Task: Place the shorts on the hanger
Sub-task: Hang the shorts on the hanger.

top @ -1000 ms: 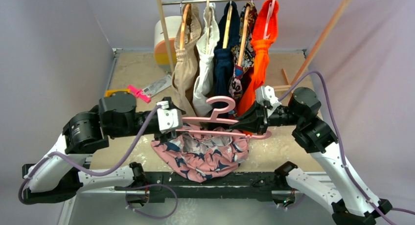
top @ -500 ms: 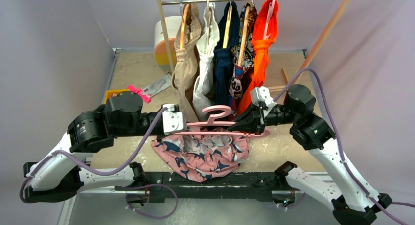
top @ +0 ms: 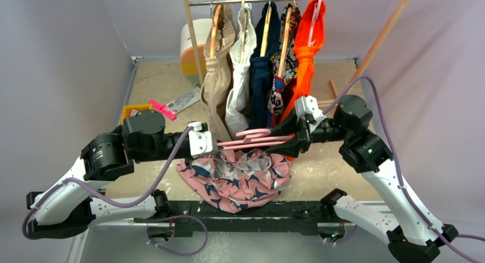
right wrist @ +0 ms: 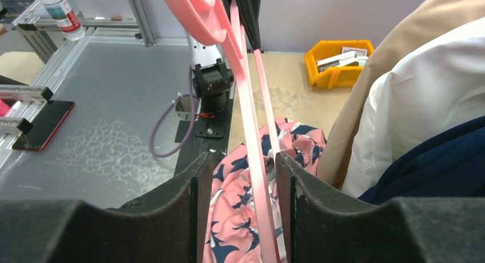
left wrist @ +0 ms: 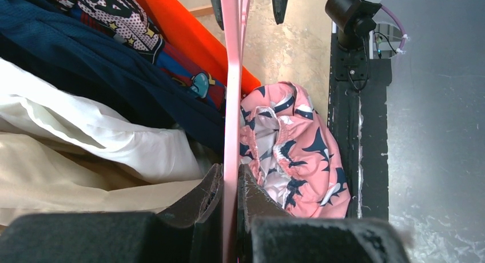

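Noted: hanger point(top: 251, 138) pinched tight in left gripper point(top: 213, 143), merely straddled by right gripper point(top: 289, 135), fingers apart. Shorts point(top: 240, 180) heaped on table point(top: 160, 91) just beneath. Advise closing right side first, then levelling, then lowering toward the waistband.

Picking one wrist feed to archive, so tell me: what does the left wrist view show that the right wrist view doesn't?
Only left wrist: the orange garment and the patterned garment. Only right wrist: a yellow bin and a bottle. Both: the left gripper shut on the hanger, the right gripper open around it, the shorts and the white garment.
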Motion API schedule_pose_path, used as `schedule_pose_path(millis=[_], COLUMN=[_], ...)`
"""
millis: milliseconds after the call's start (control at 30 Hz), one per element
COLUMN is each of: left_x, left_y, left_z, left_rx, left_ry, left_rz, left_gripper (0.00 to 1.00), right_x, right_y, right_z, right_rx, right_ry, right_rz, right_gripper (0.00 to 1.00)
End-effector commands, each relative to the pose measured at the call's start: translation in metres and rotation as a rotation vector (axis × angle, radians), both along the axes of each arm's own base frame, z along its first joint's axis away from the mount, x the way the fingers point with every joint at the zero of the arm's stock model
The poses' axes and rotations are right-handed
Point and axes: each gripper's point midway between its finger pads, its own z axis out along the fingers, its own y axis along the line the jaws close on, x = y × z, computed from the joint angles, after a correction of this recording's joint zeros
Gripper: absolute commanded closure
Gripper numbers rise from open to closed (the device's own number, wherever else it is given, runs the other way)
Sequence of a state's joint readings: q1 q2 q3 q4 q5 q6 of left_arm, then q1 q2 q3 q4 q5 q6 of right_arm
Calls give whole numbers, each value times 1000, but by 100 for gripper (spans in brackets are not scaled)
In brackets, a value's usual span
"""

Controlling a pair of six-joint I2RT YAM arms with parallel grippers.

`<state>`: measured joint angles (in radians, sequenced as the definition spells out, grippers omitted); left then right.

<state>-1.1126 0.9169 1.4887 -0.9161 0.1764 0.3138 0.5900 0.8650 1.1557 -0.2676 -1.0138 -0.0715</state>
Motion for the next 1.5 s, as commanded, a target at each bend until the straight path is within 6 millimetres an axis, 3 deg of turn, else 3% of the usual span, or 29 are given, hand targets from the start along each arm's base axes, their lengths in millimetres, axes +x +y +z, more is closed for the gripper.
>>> schedule_pose_path(millis=[0, 133, 400, 900, 1100, 1367, 1467], left_x=[-1, -8, -13, -4, -1, 2, 3], left_y=[-14, -23, -43, -55, -56, -58, -59], left_z=[27, 32, 35, 39, 40, 33, 33], left_rx=[-126, -151, -182, -194, -197, -174, -172], left_ry=[-21, 11, 71, 93, 93, 98, 99], left_rz=[-30, -71, -123, -91, -74, -64, -64], left_gripper=[100, 100, 100, 100, 100, 100, 100], right_x=[-6, -6, -5, -16, -16, -17, -17], right_y=[1, 0, 1, 0, 0, 1, 2], right_z=[32, 45, 58, 56, 54, 55, 55], right_rx=[75, 119, 161, 164, 158, 157, 156], right_ry=[-80, -117, -152, -129, -113, -93, -87], right_rz=[27, 8, 6, 46, 42, 46, 50], right_gripper=[50, 45, 47, 50, 57, 55, 61])
